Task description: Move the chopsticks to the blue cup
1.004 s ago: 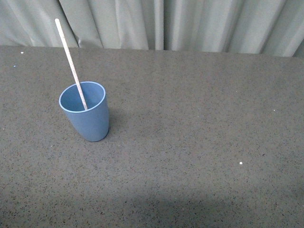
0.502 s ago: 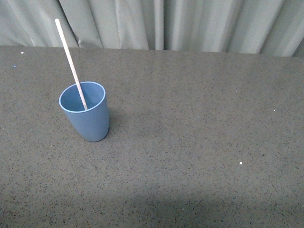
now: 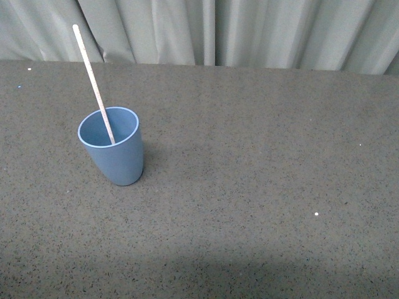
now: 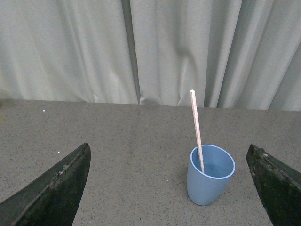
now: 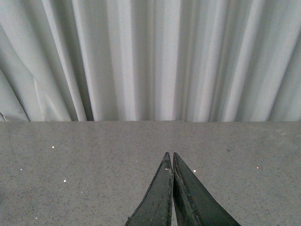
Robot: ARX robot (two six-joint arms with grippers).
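Note:
The blue cup [image 3: 112,152] stands upright on the dark grey table at the left of the front view. One pale chopstick [image 3: 92,81] stands in it, leaning up and to the left over the rim. Neither arm shows in the front view. In the left wrist view the cup [image 4: 209,175] with the chopstick [image 4: 196,129] stands ahead, between the wide-open black fingers [image 4: 56,193] of my left gripper [image 4: 170,188], which is empty and apart from the cup. My right gripper [image 5: 170,160] is shut and empty over bare table.
A pale grey pleated curtain [image 3: 249,31] hangs along the far edge of the speckled grey table [image 3: 262,187]. It also shows in the right wrist view [image 5: 150,56].

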